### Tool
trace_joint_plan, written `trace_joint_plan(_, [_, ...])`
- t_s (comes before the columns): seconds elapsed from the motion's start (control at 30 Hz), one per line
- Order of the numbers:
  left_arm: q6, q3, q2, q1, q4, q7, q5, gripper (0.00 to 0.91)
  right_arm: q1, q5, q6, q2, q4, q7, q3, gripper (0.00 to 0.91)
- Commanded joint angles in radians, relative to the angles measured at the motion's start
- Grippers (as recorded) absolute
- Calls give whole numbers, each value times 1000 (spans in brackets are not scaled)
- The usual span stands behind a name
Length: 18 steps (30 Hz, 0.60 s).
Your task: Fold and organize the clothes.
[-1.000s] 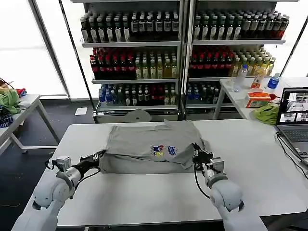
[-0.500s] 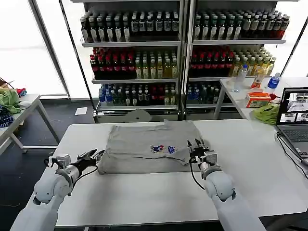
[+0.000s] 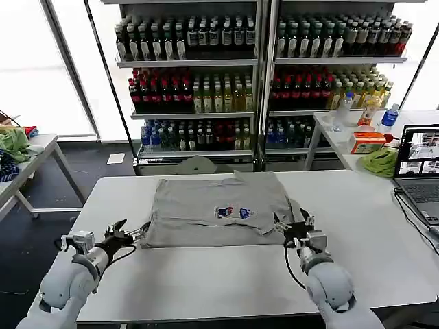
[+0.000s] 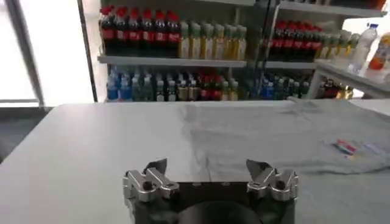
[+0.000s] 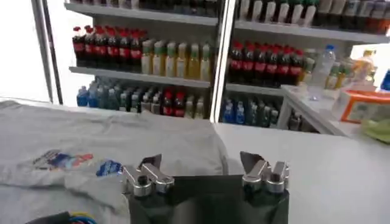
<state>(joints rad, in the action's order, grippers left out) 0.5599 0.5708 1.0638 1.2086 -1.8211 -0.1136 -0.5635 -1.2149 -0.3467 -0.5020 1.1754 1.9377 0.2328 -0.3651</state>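
**Q:** On the white table, what has just changed?

**A:** Both grippers have moved, still open and empty, beside the light grey short-sleeved shirt with a small multicoloured chest print (image 3: 218,211). A second ago both were already open. Now the shirt lies flat across the far half of the white rectangular table (image 3: 206,281), and both grippers have drawn back toward the near side.

**Q:** What does that mean for the folding?

**A:** Probably one fold or a smoothing pull is finished. The shirt looks like a broad rectangle, so more folds likely remain.

**Q:** Where is the left arm?

**A:** The left gripper (image 3: 129,233) sits just beside the shirt's near left corner, low over the table, pointing at the cloth. Its fingers (image 4: 153,172) are spread apart and hold nothing.

**Q:** And the right arm?

**A:** The right gripper (image 3: 293,226) is at the shirt's near right corner, by a rumpled sleeve fold. Its fingers (image 5: 150,166) are also spread wide and empty, aimed across the shirt toward the far shelves of drink bottles (image 3: 260,68).
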Motion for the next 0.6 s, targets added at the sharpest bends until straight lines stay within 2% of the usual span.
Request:
trace_joint_plan(0.03, [3, 2, 20, 94, -54, 14, 0, 786, -113, -22, -44, -9, 80, 40, -54, 867])
trace_joint_plan(0.07, [3, 2, 19, 91, -47, 13, -3, 695, -112, -22, -50, -8, 79, 46, -52, 796])
trace_joint_plan(0.1, [4, 0, 19, 86, -40, 15, -10, 645, -109, -23, -54, -6, 73, 57, -51, 756])
trace_joint_plan(0.13, [6, -3, 20, 79, -33, 16, -21, 534, -104, -32, -50, -3, 52, 62, -52, 655])
trace_joint_plan(0.17, [6, -3, 20, 77, -27, 14, -22, 524, -101, -37, -49, -1, 40, 66, -52, 595])
trace_joint_plan(0.3, [6, -7, 23, 73, -6, 6, -23, 534, -89, -76, -64, 7, 1, 79, -33, 514])
trace_joint_plan(0.4, [7, -8, 23, 73, 3, -2, -23, 484, -88, -74, -72, 8, -19, 80, -15, 81])
trace_joint_plan(0.43, [7, -8, 24, 71, 6, -4, -24, 433, -89, -74, -74, 8, -21, 80, -15, 81])
trace_joint_plan(0.47, [7, -7, 24, 69, 10, -7, -25, 343, -90, -74, -75, 8, -23, 77, -12, 0])
trace_joint_plan(0.5, [7, -7, 25, 66, 21, -12, -25, 292, -88, -74, -72, 11, -33, 78, -6, 0])
trace_joint_plan(0.53, [7, -6, 25, 65, 24, -17, -25, 121, -86, -74, -71, 13, -37, 78, -5, 0])
trace_joint_plan(0.57, [7, -4, 23, 65, 29, -25, -25, 71, -83, -74, -69, 17, -40, 78, -2, 0])
trace_joint_plan(0.6, [7, -4, 20, 68, 33, -37, -25, 60, -80, -75, -68, 18, -38, 76, 2, 0])
